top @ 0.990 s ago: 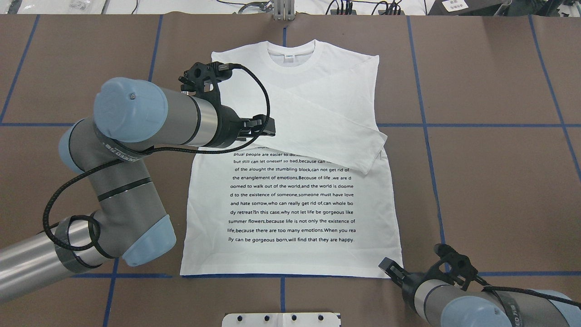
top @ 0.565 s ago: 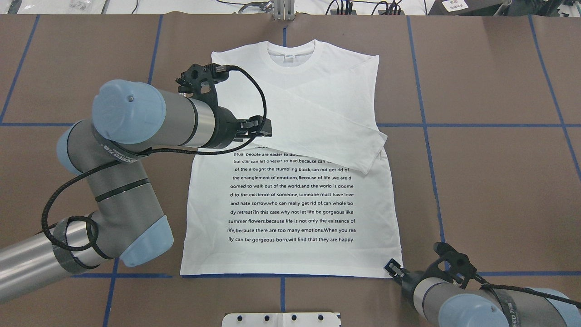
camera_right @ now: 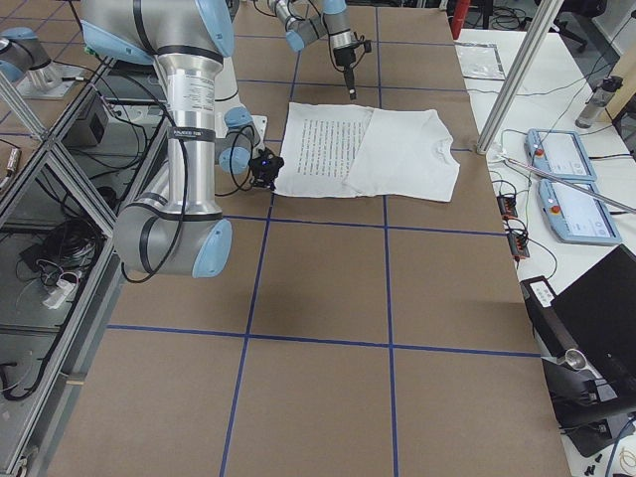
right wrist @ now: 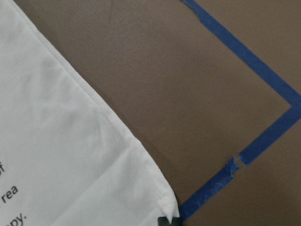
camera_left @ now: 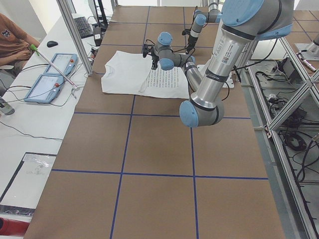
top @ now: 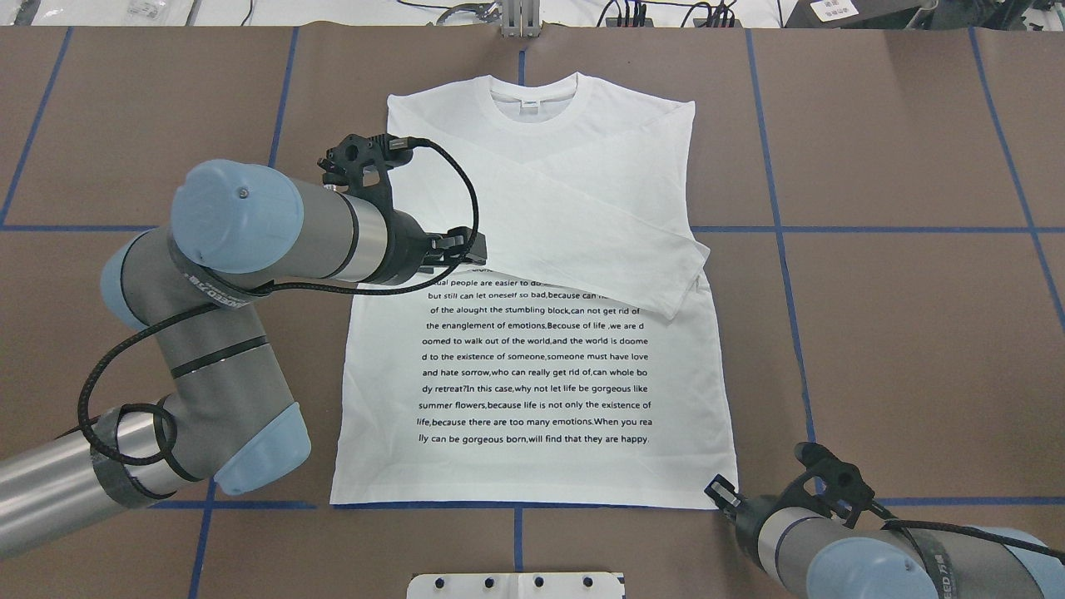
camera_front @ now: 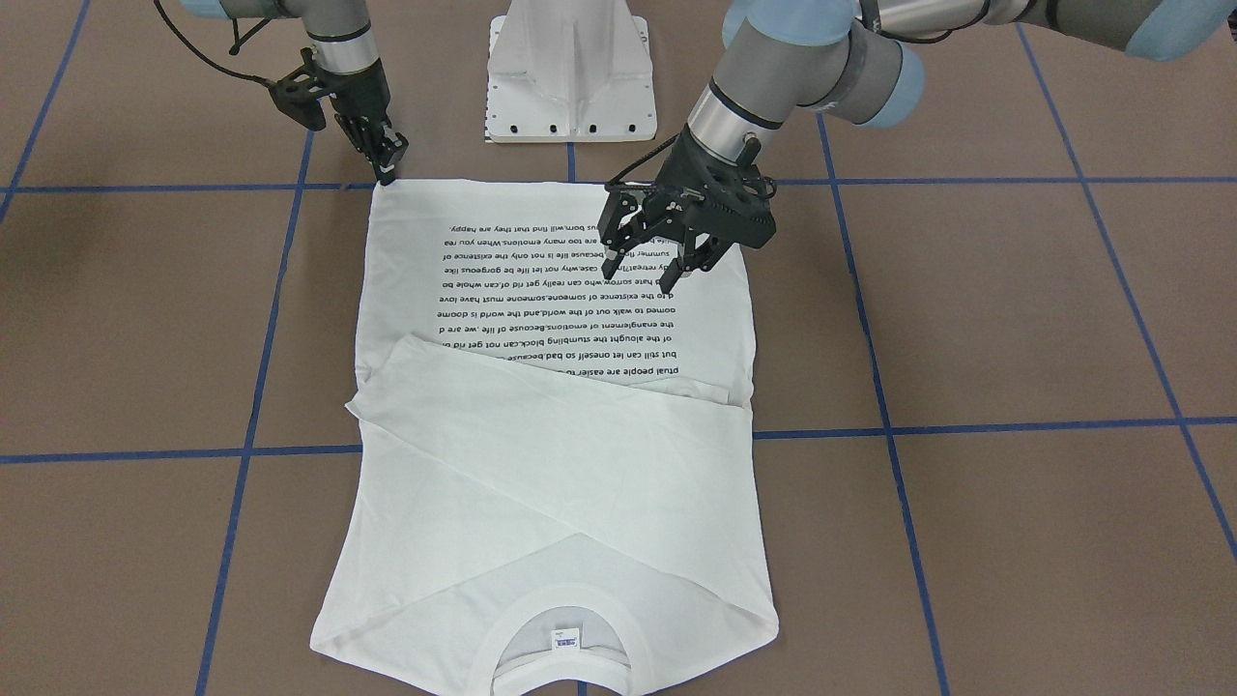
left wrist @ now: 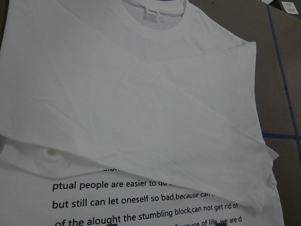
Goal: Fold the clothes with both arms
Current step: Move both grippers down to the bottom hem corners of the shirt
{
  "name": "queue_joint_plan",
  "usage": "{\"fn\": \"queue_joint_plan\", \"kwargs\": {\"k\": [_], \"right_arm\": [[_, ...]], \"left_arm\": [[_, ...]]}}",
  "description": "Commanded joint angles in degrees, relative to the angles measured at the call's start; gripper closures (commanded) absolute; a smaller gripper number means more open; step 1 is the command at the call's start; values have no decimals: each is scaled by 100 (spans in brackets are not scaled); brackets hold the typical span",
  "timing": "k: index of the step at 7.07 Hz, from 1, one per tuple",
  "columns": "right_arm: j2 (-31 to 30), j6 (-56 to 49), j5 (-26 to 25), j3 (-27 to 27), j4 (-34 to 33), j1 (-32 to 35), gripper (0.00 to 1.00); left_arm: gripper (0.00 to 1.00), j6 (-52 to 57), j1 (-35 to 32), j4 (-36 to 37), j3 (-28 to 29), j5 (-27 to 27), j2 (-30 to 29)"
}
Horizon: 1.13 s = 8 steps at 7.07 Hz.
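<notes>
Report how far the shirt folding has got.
Done: both sleeves of the white long-sleeved T-shirt lie crossed over its chest. In hand: the black right gripper sits at a hem corner, grip unclear; the black left gripper hovers open above the shirt. Left: folding the body, which lies at full length.

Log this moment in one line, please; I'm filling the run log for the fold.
T-shirt flat, print up | left end effector open, hovering over print | right end effector closed on hem corner

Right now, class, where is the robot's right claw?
In the overhead view the right claw is at lower right, at the T-shirt's near hem corner, beside a blue tape line.
</notes>
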Motion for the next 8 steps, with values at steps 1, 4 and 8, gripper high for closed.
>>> {"fn": "queue_joint_plan", "kwargs": {"k": [1, 4, 8], "right_arm": [[3, 0, 3, 128, 0, 57, 100], [20, 0, 3, 137, 0, 189, 100], [3, 0, 3, 146, 0, 233, 100]], "left_arm": [[24, -501, 57, 624, -619, -463, 712], [25, -2276, 1563, 644, -1623, 408, 2399], [28, -2878, 2140, 697, -1458, 590, 2423]]}}
